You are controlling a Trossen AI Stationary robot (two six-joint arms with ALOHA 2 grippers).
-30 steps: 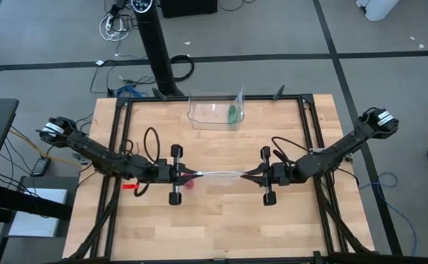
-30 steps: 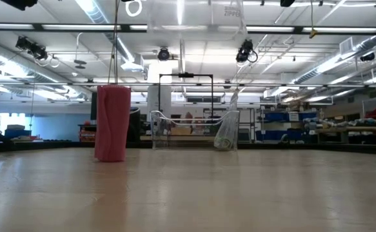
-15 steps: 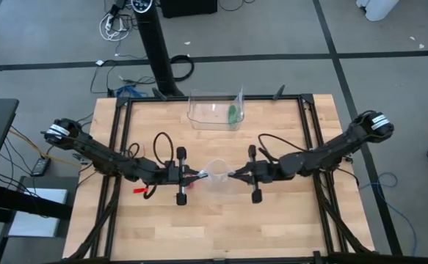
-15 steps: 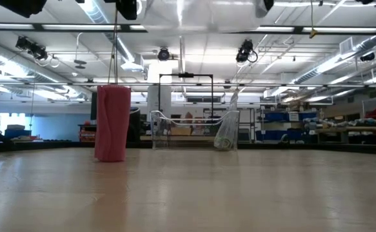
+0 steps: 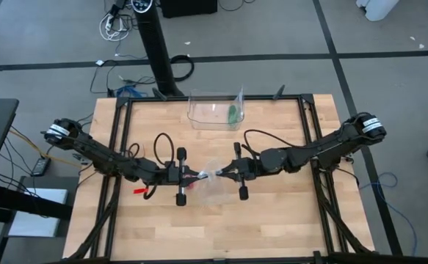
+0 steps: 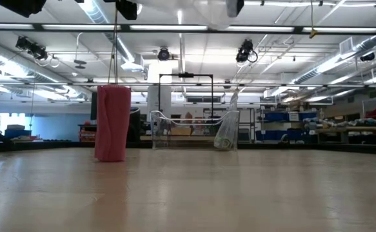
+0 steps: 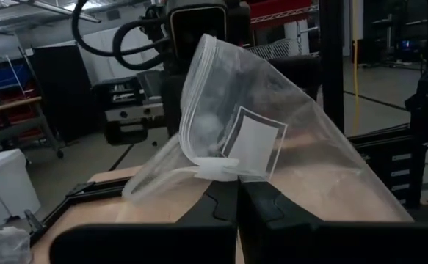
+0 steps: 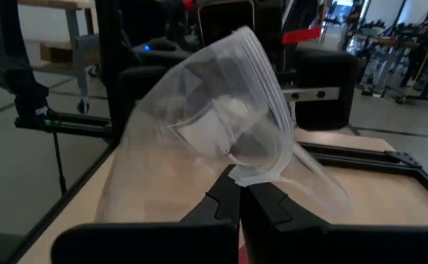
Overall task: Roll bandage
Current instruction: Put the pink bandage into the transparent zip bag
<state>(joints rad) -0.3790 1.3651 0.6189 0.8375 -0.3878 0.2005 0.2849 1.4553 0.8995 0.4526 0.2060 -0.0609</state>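
Observation:
A clear zip-top plastic bag [image 5: 212,181] hangs in the air between my two grippers over the middle of the table. My left gripper [image 5: 198,176] is shut on its left end and my right gripper [image 5: 220,174] is shut on its right end. The bag bulges between them and is slack. The pink bandage is a small roll [image 6: 112,122] standing upright on its end on the table. In the high view it shows as a pink spot [image 5: 191,185] below my left gripper's fingers. The bag's underside shows at the top of the low view [image 6: 194,11]. My left gripper pinches the bag's zip edge [image 7: 217,170] between its two shut fingers, level, coming from the table's left. The bag is lifted clear and billows slack beyond the fingertips. My right gripper pinches the bag's zip edge [image 8: 252,176] between its two shut fingers, level, coming from the table's right. The bag is clear of the table, bulged and slack.
A clear plastic container [image 5: 214,110] stands at the table's far edge with a small green item [image 5: 232,114] inside; it also shows in the low view [image 6: 194,132]. A small red piece [image 5: 139,191] shows beside the left arm. Black frame rails run along the table's sides.
My right gripper has gone toward the table's left, close to my left gripper, which has shifted a little to the right. The bag, drawn out flat and taut between them a second ago, has gone slack and bulged out. The pink roll has stayed put.

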